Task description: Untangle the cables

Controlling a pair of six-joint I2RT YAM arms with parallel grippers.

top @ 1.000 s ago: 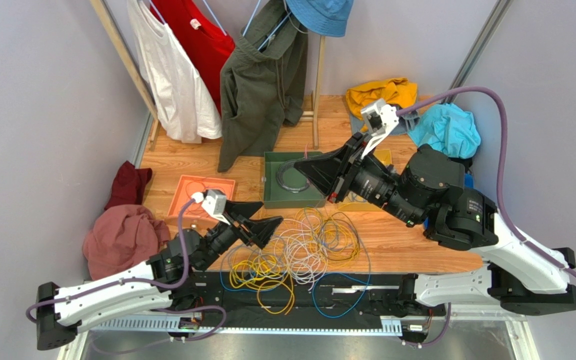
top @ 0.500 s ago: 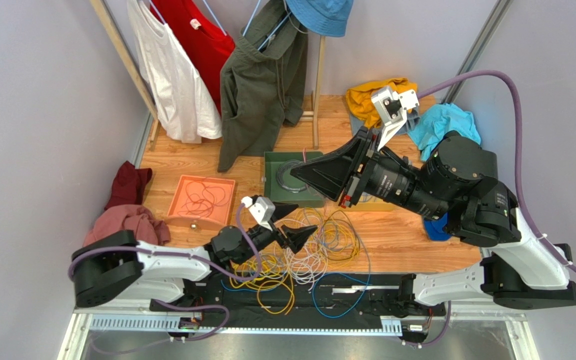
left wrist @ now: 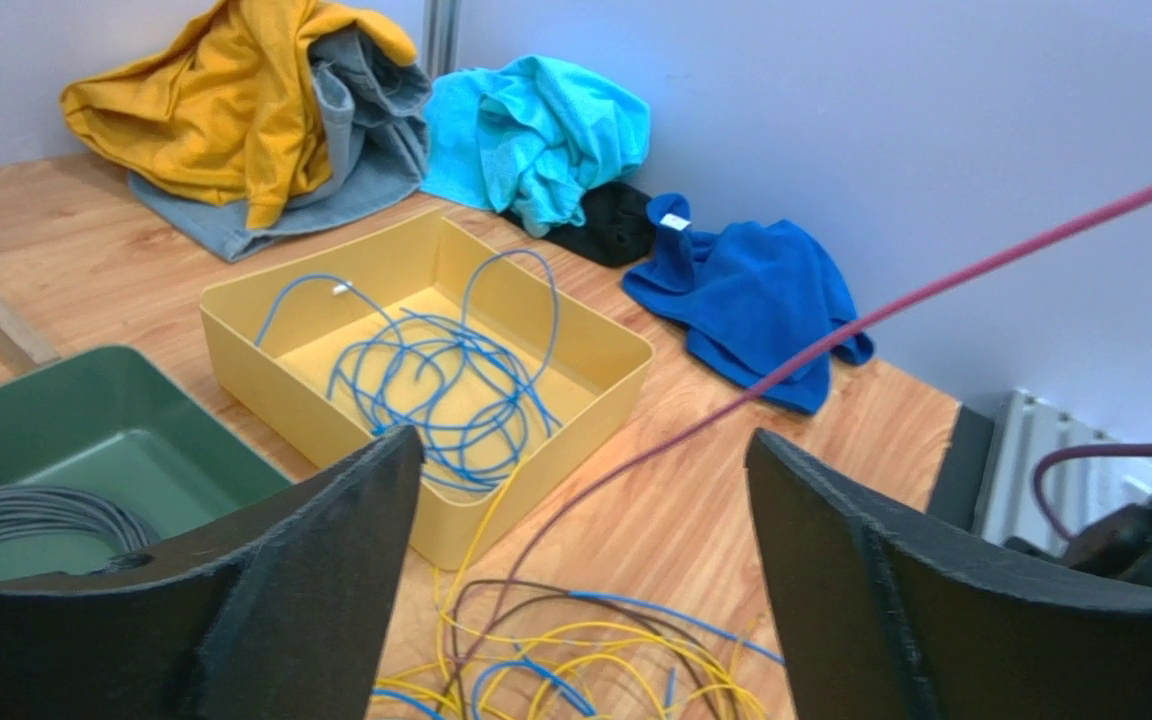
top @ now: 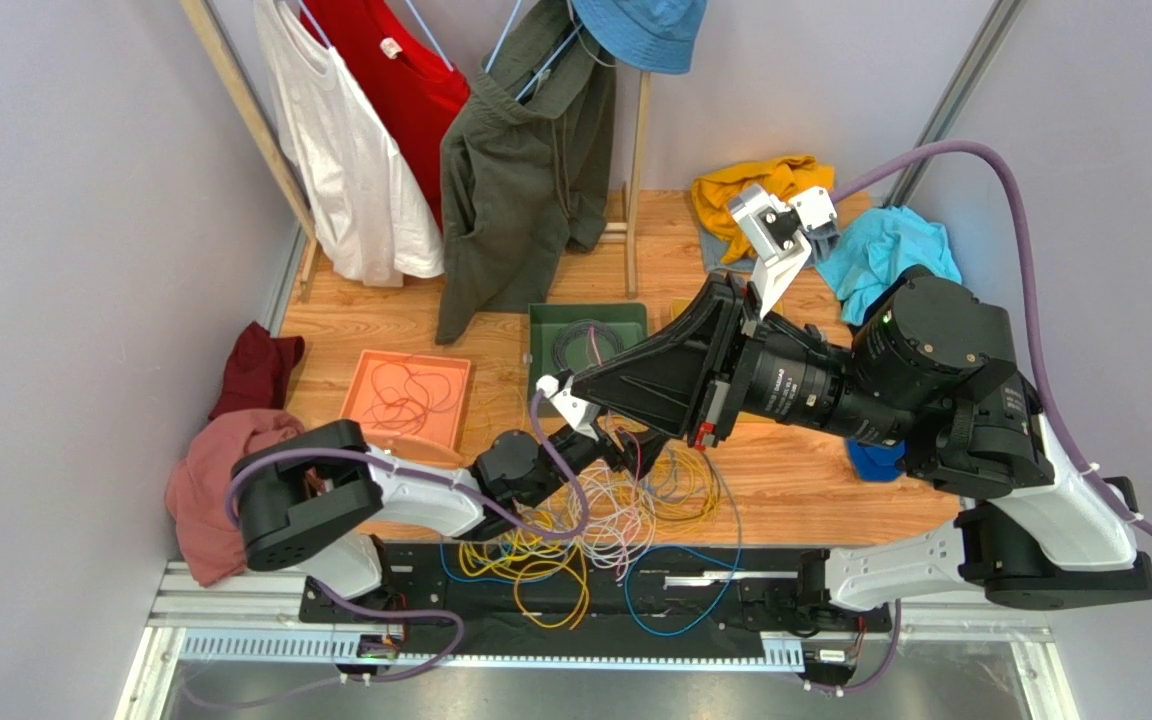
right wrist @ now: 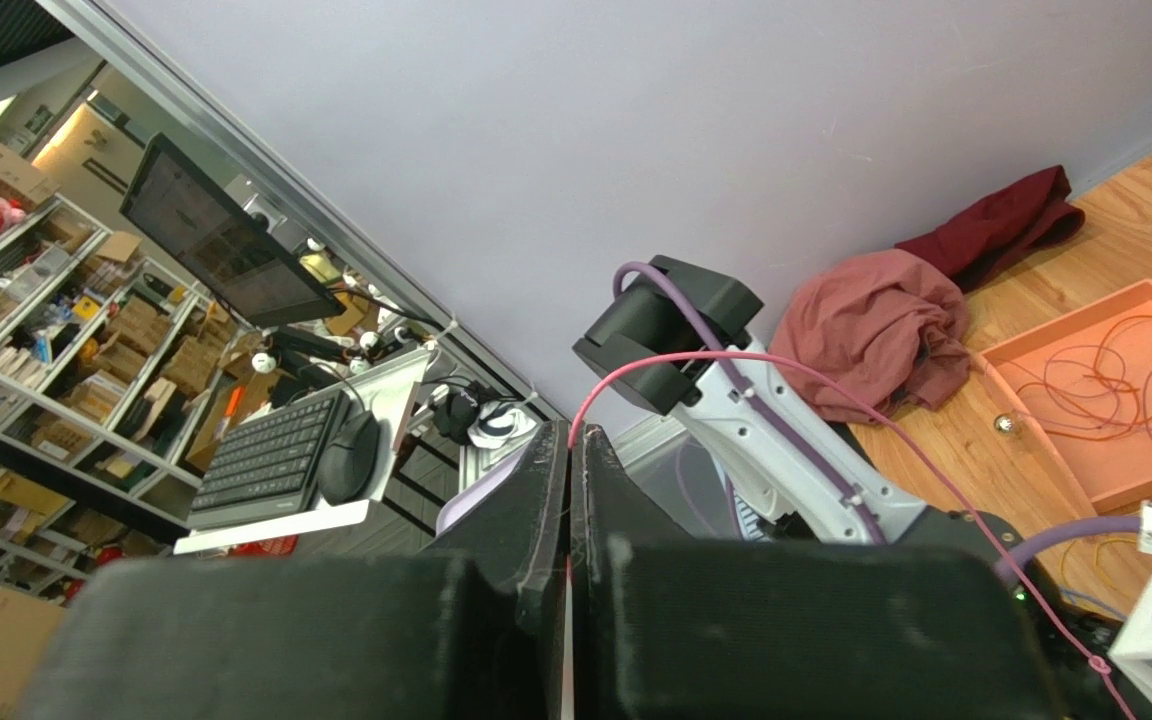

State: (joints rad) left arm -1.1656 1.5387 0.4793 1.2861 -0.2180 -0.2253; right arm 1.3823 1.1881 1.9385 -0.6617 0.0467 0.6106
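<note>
The right gripper [right wrist: 569, 450] is clamped on a thin pink-red cable [right wrist: 702, 356], which is stretched between the spread fingers of the left gripper [left wrist: 582, 450]. A tangle of thin yellow, blue and white-grey cables [top: 620, 503] is heaped at the wooden table [top: 808, 480]'s near edge; blue cables [left wrist: 432, 375] are coiled in a yellow plastic tray [left wrist: 289, 402].

No legible text, brand or number is found in any view. A white tag [left wrist: 671, 222] is seen on the blue cloth [left wrist: 755, 300], but nothing on it can be read. The monitor [right wrist: 222, 240] is too small and too dark to be read.
</note>
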